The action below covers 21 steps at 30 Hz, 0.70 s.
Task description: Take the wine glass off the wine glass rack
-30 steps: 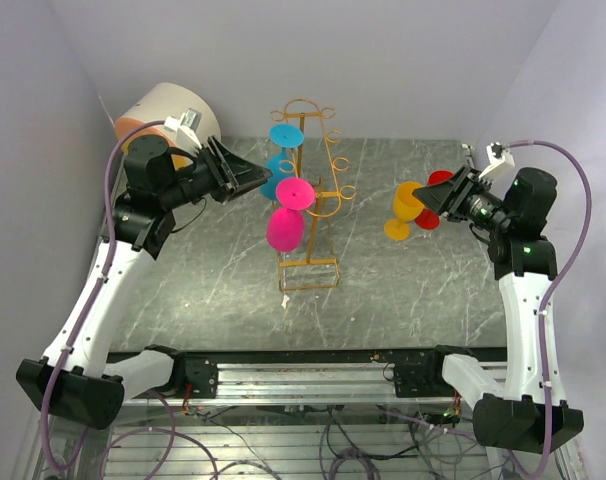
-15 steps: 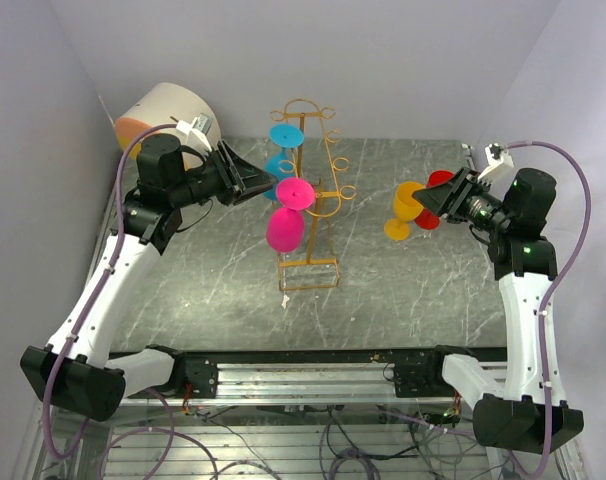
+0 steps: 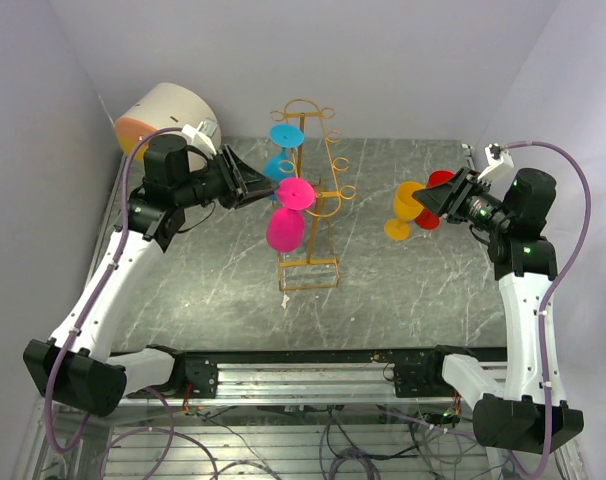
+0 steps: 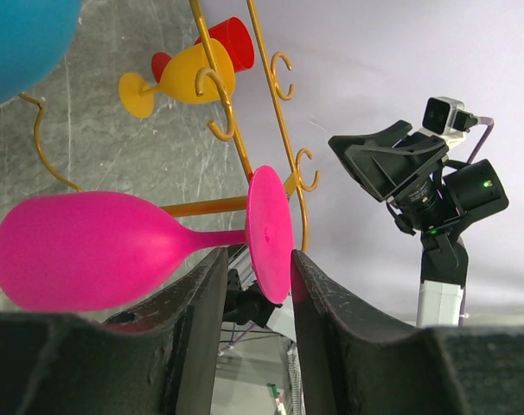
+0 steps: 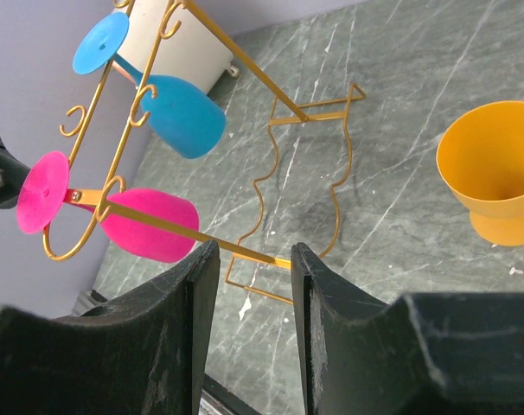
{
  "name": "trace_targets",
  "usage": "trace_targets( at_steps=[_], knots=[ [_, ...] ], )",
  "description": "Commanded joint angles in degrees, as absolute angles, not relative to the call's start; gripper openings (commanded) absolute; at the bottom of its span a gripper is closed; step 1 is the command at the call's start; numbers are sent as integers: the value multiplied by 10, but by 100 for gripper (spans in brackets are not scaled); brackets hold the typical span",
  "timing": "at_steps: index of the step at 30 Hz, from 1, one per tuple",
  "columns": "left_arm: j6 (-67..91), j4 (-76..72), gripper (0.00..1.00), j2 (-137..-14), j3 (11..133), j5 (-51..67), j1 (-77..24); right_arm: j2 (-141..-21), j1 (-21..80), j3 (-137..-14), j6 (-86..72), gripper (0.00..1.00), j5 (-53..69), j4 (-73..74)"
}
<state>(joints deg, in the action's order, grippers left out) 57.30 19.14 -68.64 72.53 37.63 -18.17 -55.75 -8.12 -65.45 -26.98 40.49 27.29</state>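
The pink glass (image 3: pixel 285 228) hangs upside down on the gold rack (image 3: pixel 305 135) in the middle of the table. Its flat foot is up at a hook and its bowl points down. A blue glass (image 3: pixel 279 166) hangs on the same rack, farther back.

The left gripper (image 3: pixel 265 186) is the near one. It is right at the pink glass's foot, on the left side of the rack. The left arm reaches up and across from its base, with the wrist held high and the fingers pointing right, toward the rack.

In the left wrist view the glass looks laid on its side, with the bowl to the left, the thin stem in the middle and the foot to the right. So the wrist is turned over sideways. The left gripper's fingers (image 4: pixel 193 328) are spread apart, and the foot sits just at the gap between their tips. One tip is on the stem side and one is on the far side. I cannot tell if a finger touches the foot. I think closing would pinch the flat foot from both faces.

The right gripper (image 3: pixel 430 200) is well apart from the rack, beside a yellow glass (image 3: pixel 403 212) on the table. Its fingers are spread too, with nothing between them.
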Motion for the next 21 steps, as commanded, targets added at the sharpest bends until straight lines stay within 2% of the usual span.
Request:
trace_targets(
  at_steps=[1, 12, 15, 18, 21],
  knots=[
    [568, 188, 46, -695, 733, 387, -189, -549, -77, -654, -262, 39, 406, 271],
    [578, 171, 43, -710, 732, 392, -197, -551, -77, -651, -265, 38, 403, 269],
    [577, 172, 38, -715, 736, 393, -199, -553, -77, -651, -266, 38, 403, 267],
    [580, 166, 27, -717, 737, 396, -200, -553, -77, -652, -267, 38, 403, 266],
    [581, 165, 21, -719, 739, 399, -201, -554, -77, -651, -266, 38, 402, 266]
  ],
)
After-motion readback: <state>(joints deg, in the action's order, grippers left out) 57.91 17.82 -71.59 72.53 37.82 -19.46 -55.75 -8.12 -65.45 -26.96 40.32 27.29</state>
